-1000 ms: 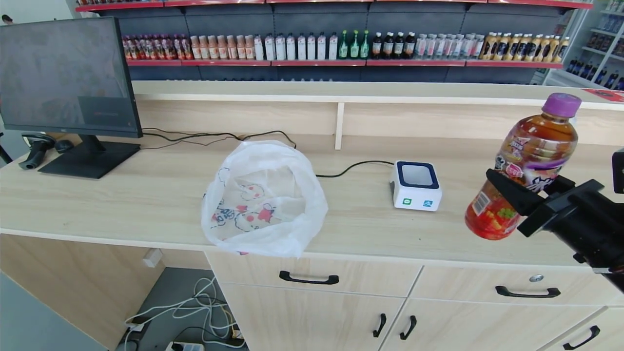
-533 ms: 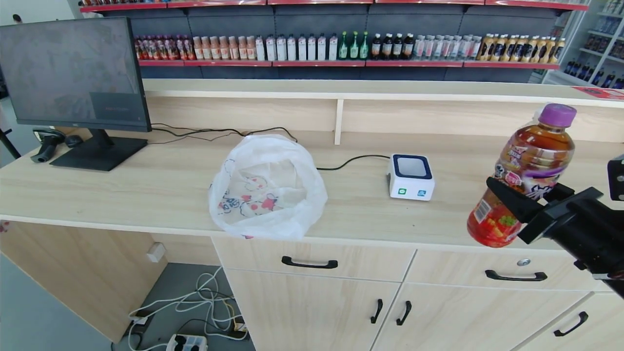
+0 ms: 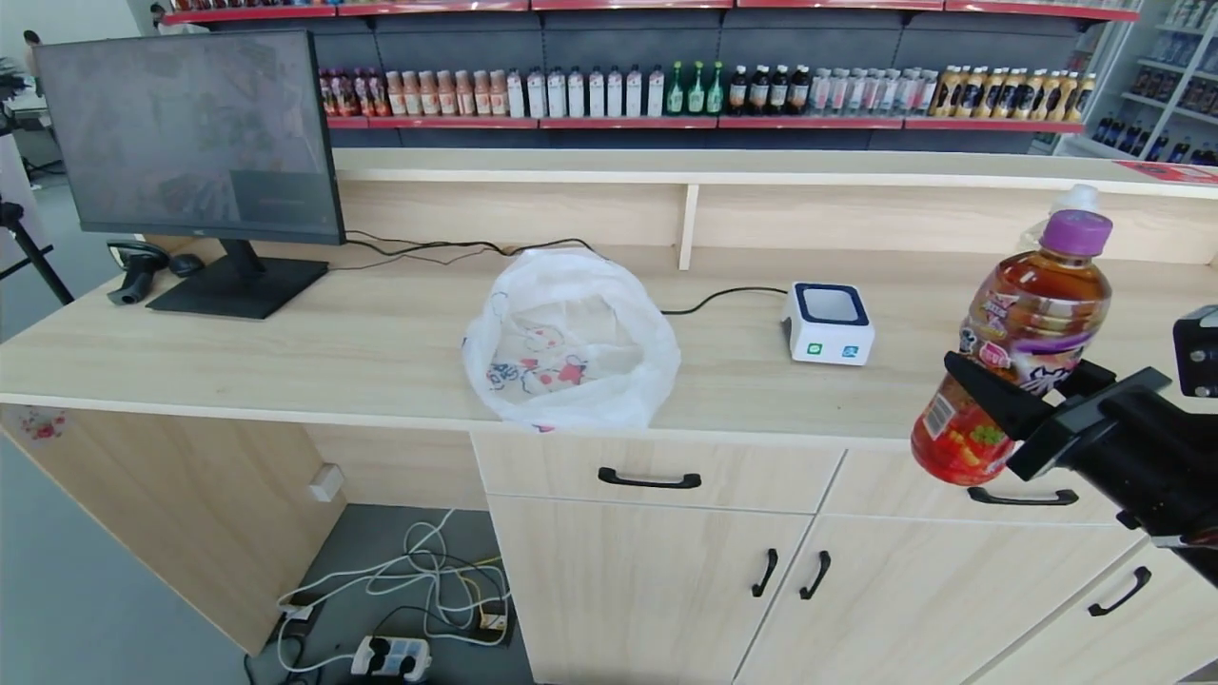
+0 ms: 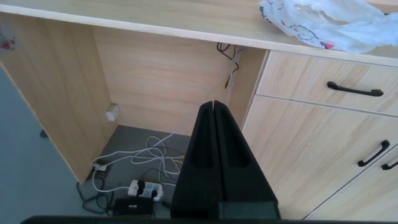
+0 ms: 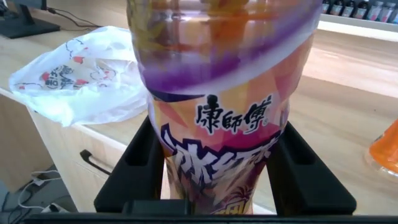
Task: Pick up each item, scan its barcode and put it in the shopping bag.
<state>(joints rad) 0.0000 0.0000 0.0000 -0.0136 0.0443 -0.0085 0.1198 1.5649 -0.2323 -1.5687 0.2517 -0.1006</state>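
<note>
Bottle (image 3: 1037,295) pinched by the right gripper (image 3: 1032,381), right of the scanner (image 3: 828,323).
It hangs tilted off the counter (image 3: 381,352); the bag (image 3: 571,342) lies left of the scanner; the left gripper (image 4: 214,106) has its fingers pressed together.

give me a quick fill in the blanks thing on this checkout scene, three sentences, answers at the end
1. The right gripper is shut on a bottle whose cap is ____.
2. On the counter, the shopping bag lies ____ the monitor and the scanner.
3. The left gripper, lower than the counter, holds nothing and is ____.
Missing words: purple; between; shut.
</note>
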